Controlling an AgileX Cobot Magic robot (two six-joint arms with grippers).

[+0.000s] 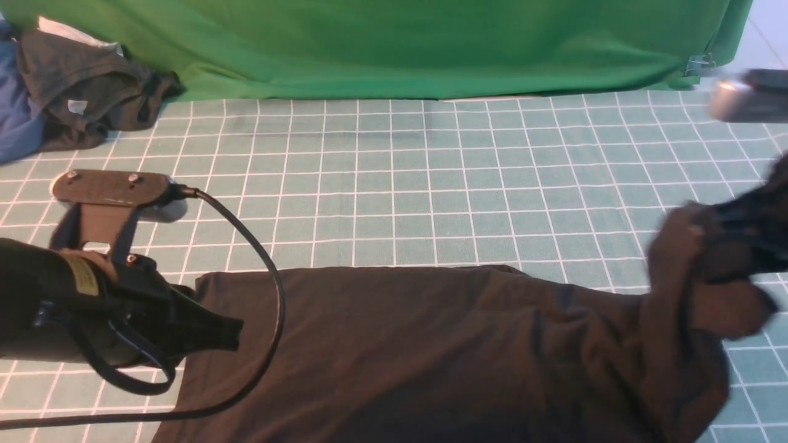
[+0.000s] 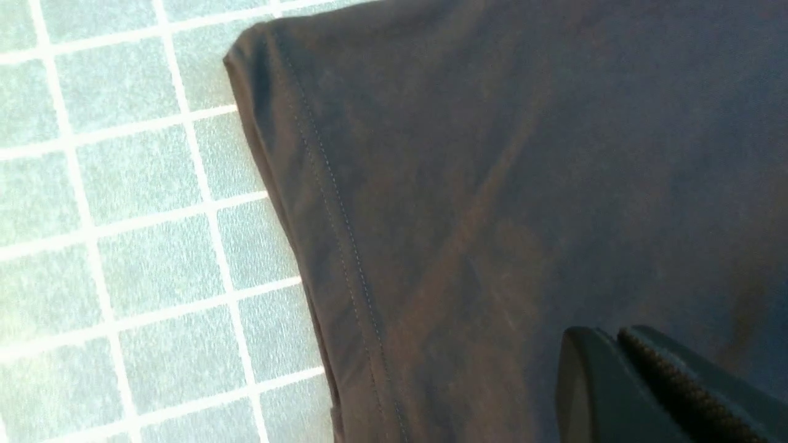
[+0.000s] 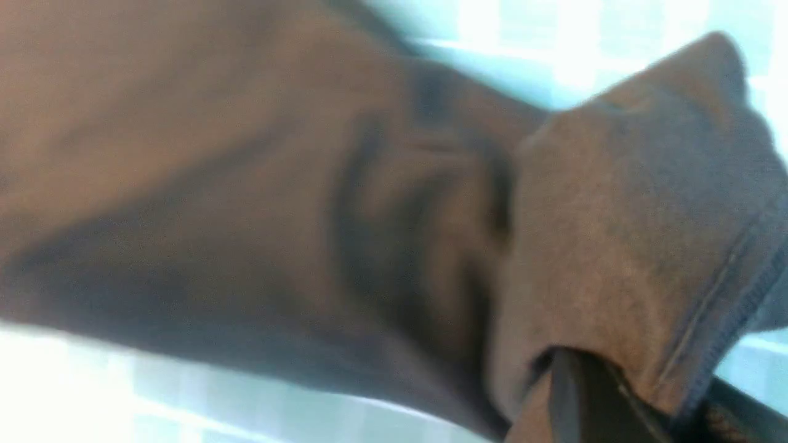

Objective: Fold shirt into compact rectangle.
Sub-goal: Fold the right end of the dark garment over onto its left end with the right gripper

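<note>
The black shirt (image 1: 418,357) lies spread across the near part of the green grid mat, its stitched hem edge (image 2: 320,184) toward the left. My left gripper (image 1: 237,335) hangs just over that left end; in the left wrist view its fingertips (image 2: 615,337) are pressed together with nothing between them. At the right, a bunched end of the shirt (image 1: 683,271) is lifted off the mat. My right gripper (image 1: 717,243), blurred, is shut on it. In the right wrist view the hemmed fold (image 3: 646,246) drapes over that gripper (image 3: 640,394).
A dark grey garment (image 1: 80,92) with a pale tag and a blue garment (image 1: 15,123) lie piled at the far left corner. A green backdrop (image 1: 400,49) closes off the far side. A black cable (image 1: 271,271) loops from the left arm over the shirt.
</note>
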